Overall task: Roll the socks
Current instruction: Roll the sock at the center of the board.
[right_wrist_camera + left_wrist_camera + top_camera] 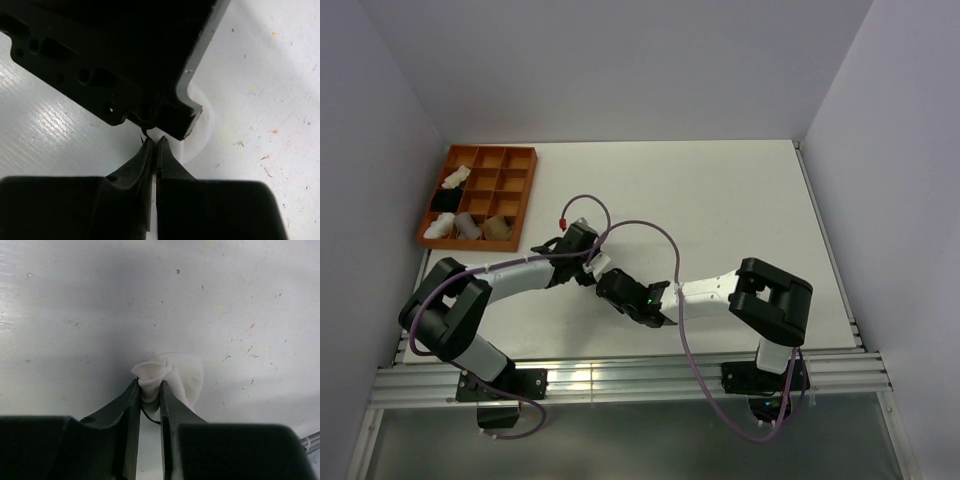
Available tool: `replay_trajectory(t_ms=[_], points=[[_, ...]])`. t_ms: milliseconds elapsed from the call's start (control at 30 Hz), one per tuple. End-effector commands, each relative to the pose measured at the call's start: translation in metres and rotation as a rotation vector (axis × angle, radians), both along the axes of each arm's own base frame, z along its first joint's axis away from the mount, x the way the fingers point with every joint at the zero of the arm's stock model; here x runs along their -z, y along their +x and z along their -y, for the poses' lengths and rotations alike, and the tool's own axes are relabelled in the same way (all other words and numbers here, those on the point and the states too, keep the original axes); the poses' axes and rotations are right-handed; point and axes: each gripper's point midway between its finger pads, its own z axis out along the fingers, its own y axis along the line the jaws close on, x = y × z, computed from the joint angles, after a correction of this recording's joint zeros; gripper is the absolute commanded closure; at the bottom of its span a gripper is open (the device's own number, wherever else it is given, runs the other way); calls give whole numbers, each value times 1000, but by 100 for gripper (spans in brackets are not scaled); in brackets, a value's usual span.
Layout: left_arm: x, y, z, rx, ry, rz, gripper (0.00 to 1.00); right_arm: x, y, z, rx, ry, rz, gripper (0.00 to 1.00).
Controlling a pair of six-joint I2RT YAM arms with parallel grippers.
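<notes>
The left gripper (pixel 150 388) has its two black fingers (pixel 131 401) close together, and they squeeze a bunched-up bit of the soft white fabric sock (pixel 182 375). The rest of that sock lies on the white table top (pixel 75 315), spreading toward 1 o'clock from the fingertips. The right gripper (pixel 153 143) has its fingers pressed tight together (I cannot tell if any cloth is caught between them). Its tips sit right beside the black body of the left gripper, at the edge of the sock. From above, both grippers meet near the middle of the table. Well away at 10 o'clock from them sits the orange-brown tray with little square boxes (pixel 526 197). In its near row a grey soft bundle (pixel 468 226) and a tan-brown soft bundle (pixel 499 229) sit side by side.
</notes>
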Motion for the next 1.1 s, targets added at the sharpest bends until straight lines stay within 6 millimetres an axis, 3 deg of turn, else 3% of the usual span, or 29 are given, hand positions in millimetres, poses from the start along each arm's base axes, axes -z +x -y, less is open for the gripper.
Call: replay_trajectory(t_ms=[0,67,300,500,633,900,1067], points=[[-8,-9,-3,37,32,-12,82,15,-3,8,19,-28,-48,100],[-16,-7,-2,37,25,-1,69,15,-9,5,-2,19,-122,100],[-40,7,-27,-82,36,71,42,-2,-12,4,-23,233,-361,100],[-67,16,-57,-203,-29,155,32,-8,-10,4,-31,380,-541,100],[-77,10,-42,-187,-164,179,33,-7,-6,4,-19,477,-650,100],[-37,-6,-2,-123,-190,97,34,-5,-5,7,-8,691,-868,100],[-32,-5,11,-104,-231,90,34,-5,-4,8,14,798,-965,100]])
